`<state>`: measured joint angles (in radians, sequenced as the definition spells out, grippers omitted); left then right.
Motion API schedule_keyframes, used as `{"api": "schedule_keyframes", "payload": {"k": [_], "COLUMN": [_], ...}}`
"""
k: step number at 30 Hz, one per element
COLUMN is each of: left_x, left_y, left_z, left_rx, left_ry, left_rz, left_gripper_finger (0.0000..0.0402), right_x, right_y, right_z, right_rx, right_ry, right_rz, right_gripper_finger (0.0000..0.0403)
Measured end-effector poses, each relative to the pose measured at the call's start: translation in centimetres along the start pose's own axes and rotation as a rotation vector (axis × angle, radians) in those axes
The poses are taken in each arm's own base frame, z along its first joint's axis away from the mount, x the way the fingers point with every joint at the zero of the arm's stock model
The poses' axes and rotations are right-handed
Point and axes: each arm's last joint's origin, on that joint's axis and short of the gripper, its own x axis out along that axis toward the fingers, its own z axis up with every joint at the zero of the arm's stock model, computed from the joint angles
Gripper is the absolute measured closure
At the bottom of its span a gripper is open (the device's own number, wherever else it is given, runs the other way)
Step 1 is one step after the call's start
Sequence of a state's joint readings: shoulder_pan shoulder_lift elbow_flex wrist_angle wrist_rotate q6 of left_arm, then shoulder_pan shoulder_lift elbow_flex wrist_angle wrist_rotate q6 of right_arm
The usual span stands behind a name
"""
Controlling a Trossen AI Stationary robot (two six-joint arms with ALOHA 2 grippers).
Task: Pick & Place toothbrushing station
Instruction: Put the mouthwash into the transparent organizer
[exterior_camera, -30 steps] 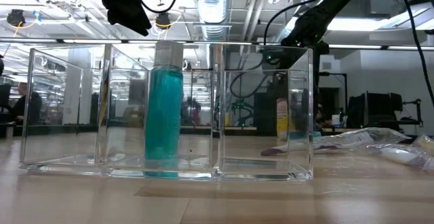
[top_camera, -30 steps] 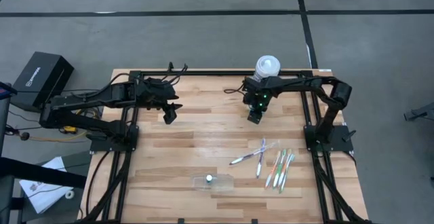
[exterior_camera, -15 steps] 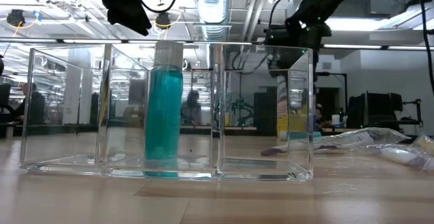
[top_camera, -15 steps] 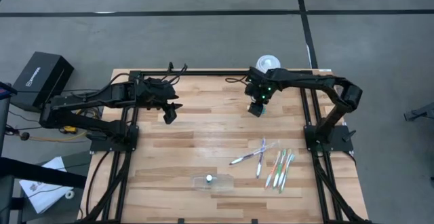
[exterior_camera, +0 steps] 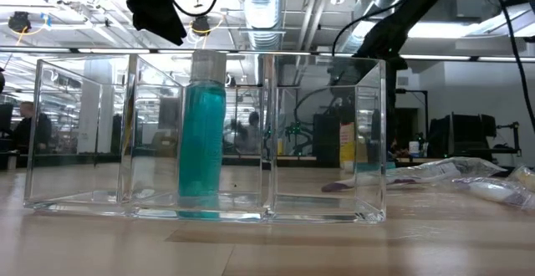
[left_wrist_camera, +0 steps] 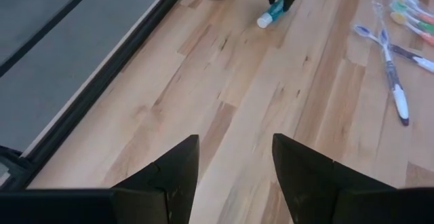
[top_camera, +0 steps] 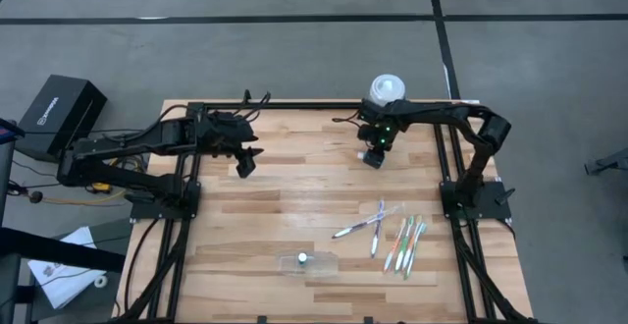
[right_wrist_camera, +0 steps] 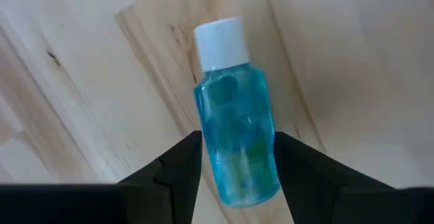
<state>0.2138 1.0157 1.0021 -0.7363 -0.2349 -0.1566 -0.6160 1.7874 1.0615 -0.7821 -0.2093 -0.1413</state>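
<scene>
The right gripper (right_wrist_camera: 234,176), upper centre-right in the high view, has its fingers spread either side of a small teal bottle (right_wrist_camera: 235,125) lying on the counter (top_camera: 294,206), without clamping it. The left gripper (left_wrist_camera: 234,176), upper left, hangs open and empty. The toothbrushes (top_camera: 392,234) lie lower right.

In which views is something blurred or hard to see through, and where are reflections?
Low view: the clear organizer reflects ceiling lights, and the room shows distorted through its walls. Right wrist view: the blue bottle is soft, its lower part most. High view: even light, short shadows beside the toothbrushes.
</scene>
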Motion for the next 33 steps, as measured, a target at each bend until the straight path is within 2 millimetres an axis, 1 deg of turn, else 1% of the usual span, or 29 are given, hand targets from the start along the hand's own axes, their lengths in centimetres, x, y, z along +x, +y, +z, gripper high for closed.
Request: {"api": "schedule_keyframes", "payload": {"k": [2, 7, 10, 13, 17, 19, 23, 27, 30, 33], "left_x": [0.0, 0.1, 0.1, 0.1, 0.1, 0.1, 0.1, 0.1, 0.1, 0.2], "left_y": [0.1, 0.3, 0.3, 0.3, 0.3, 0.3, 0.3, 0.3, 0.5, 1.0], "left_z": [0.0, 0.0, 0.0, 0.0, 0.0, 0.1, 0.1, 0.2, 0.5, 0.9], "left_rx": [-0.005, -0.011, -0.011, -0.014, -0.016, -0.017, -0.021, -0.047, -0.097, -0.168], "left_ry": [0.002, 0.005, 0.005, 0.005, 0.004, 0.0, -0.001, -0.008, -0.032, -0.062], "left_rz": [-0.002, -0.009, -0.009, -0.009, -0.01, -0.01, -0.01, -0.011, -0.023, -0.065], "left_gripper_finger": [0.022, 0.022, 0.022, 0.022, 0.022, 0.022, 0.022, 0.022, 0.022, 0.022], "right_x": [0.4, 1.7, 2.0, 1.9, 1.4, 1.2, 0.2, -1.1, -2.9, -5.4], "right_y": [0.1, 1.0, 1.5, 1.8, 2.2, 2.7, 4.1, 6.5, 8.4, 10.3], "right_z": [0.2, 0.9, 1.0, 1.2, 1.7, 2.0, 3.2, 5.1, 6.8, 8.6], "right_rx": [-0.005, -0.044, -0.036, -0.019, 0.005, 0.012, 0.012, -0.019, -0.058, -0.112], "right_ry": [0.0, -0.001, 0.001, -0.024, -0.068, -0.07, -0.121, -0.206, -0.293, -0.401], "right_rz": [0.012, 0.033, 0.029, 0.035, 0.119, 0.145, 0.213, 0.281, 0.341, 0.364], "right_gripper_finger": [0.023, 0.023, 0.0241, 0.0282, 0.0362, 0.0365, 0.0365, 0.0365, 0.0365, 0.0365]}}
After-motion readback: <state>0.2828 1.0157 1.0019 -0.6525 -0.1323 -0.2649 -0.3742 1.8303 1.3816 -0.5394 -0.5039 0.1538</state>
